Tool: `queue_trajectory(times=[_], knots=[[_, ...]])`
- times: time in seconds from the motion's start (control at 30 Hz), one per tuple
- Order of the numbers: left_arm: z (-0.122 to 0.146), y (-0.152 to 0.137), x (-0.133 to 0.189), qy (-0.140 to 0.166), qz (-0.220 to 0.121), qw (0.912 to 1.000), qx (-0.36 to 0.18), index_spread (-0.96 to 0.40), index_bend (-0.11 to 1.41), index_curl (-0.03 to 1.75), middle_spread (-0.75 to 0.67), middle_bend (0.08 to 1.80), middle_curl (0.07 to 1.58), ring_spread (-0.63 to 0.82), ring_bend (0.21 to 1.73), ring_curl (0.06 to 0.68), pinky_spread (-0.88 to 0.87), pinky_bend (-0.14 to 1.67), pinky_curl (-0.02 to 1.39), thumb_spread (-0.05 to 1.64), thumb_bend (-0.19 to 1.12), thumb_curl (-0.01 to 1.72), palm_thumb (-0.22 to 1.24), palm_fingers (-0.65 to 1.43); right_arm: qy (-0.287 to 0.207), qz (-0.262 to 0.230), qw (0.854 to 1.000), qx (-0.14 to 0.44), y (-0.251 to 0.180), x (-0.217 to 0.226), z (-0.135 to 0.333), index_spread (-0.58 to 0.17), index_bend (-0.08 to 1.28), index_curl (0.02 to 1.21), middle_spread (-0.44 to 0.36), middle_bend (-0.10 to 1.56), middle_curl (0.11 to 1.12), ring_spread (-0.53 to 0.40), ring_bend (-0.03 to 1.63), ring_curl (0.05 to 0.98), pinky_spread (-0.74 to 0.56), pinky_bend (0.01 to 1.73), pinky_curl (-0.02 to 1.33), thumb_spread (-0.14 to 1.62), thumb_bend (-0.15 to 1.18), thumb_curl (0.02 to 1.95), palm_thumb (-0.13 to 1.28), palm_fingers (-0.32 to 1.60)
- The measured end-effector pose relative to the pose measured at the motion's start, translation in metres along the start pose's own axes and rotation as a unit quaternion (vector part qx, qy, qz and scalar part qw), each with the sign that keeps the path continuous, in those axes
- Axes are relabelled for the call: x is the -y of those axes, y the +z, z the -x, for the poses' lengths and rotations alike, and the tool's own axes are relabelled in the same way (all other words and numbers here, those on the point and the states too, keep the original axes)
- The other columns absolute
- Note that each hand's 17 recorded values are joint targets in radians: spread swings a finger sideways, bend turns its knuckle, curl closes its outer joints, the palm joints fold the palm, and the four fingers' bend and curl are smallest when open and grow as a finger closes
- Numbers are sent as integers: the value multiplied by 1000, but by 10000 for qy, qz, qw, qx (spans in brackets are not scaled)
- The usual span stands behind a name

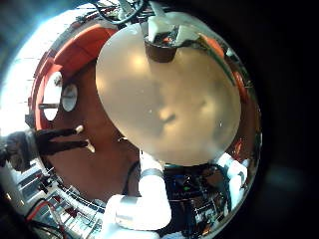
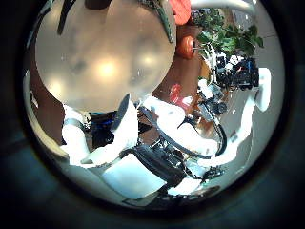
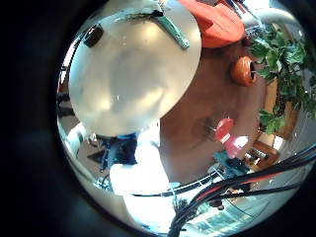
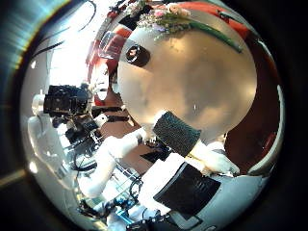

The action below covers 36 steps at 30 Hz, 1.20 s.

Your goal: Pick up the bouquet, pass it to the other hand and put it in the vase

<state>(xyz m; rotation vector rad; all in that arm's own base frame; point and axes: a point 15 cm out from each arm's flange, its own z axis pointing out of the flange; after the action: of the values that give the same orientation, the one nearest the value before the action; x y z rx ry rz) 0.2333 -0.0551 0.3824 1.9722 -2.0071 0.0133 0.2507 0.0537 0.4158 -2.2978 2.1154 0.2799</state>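
Observation:
A bouquet (image 4: 183, 23) lies flat near the rim of a pale round table (image 4: 192, 82), its flower heads bunched at one end and its long stem (image 4: 223, 40) running along the table's edge. Close beside it on the table stands a small dark vase (image 4: 138, 55). The right little finger side palm view shows the same vase (image 3: 94, 37) and bouquet stem (image 3: 170, 27). My right hand (image 4: 183, 144) hangs well above the table with a straight finger and holds nothing. From high over the table (image 1: 169, 100), the left little finger side palm view shows the vase (image 1: 160, 51). My left hand (image 2: 119, 124) is empty.
Round the table is a brown floor (image 3: 212, 99) with low seats (image 3: 243, 69) and a larger padded piece (image 3: 212, 25). Leafy plants (image 3: 286, 59) stand past them. A white arm (image 1: 140, 204) rises beside the table. Room clutter and stands (image 4: 67, 101) ring the space.

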Motion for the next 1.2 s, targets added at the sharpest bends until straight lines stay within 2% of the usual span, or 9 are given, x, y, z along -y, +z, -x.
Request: queue_trajectory(times=[0.6, 0.73, 0.87, 0.93, 1.03, 1.2], knots=[[-6, 7, -2, 37, 164, 9998, 67, -61, 195, 413, 317, 172, 268, 529, 422, 203, 525, 200, 326, 1126, -21, 324, 422, 177, 165, -127, 9996, 166, -8, -6, -12, -416, 178, 352, -43, 243, 380, -17, 582, 160, 339, 585, 29, 1216, -18, 294, 411, 456], [-16, 0, -8, 313, 400, 9983, 278, -62, 194, 415, 316, 170, 268, 529, 421, 203, 524, 200, 326, 1126, -21, 324, 422, 177, 406, -96, 9990, 164, -7, -2, -25, -400, 163, 344, -46, 248, 382, -24, 597, 164, 333, 600, 34, 1216, -18, 294, 411, 453], [-17, -7, -5, 645, 663, 9912, 948, -53, 189, 413, 329, 167, 265, 534, 426, 205, 525, 204, 329, 1127, -24, 323, 413, 155, 481, -3, 9987, 147, -5, 10, -32, -340, 114, 305, -48, 294, 396, -29, 642, 177, 329, 646, 48, 1194, -21, 300, 409, 406], [-20, -7, -2, 774, 692, 9884, 1106, -45, 187, 410, 338, 168, 264, 536, 428, 206, 526, 207, 330, 1127, -23, 322, 407, 144, 639, 12, 9979, 109, -8, 21, -45, -286, 89, 274, -42, 320, 403, -30, 696, 190, 330, 689, 58, 1157, -23, 310, 409, 377], [-24, -8, 5, 900, 599, 9882, 1089, -42, 190, 408, 345, 169, 261, 537, 432, 206, 527, 211, 331, 1130, -22, 319, 400, 141, 1073, 107, 9940, -154, -16, 43, -91, -247, 106, 252, -22, 333, 407, -31, 736, 202, 328, 737, 70, 1129, -26, 318, 400, 334], [-27, -9, 14, 1038, 510, 9877, 1055, -39, 192, 408, 350, 170, 261, 538, 435, 207, 527, 213, 333, 1134, -21, 319, 392, 140, 1388, 381, 9893, -230, -4, 77, -136, -215, 121, 232, -15, 347, 409, -58, 813, 223, 255, 825, 84, 1097, -26, 330, 391, 335]])
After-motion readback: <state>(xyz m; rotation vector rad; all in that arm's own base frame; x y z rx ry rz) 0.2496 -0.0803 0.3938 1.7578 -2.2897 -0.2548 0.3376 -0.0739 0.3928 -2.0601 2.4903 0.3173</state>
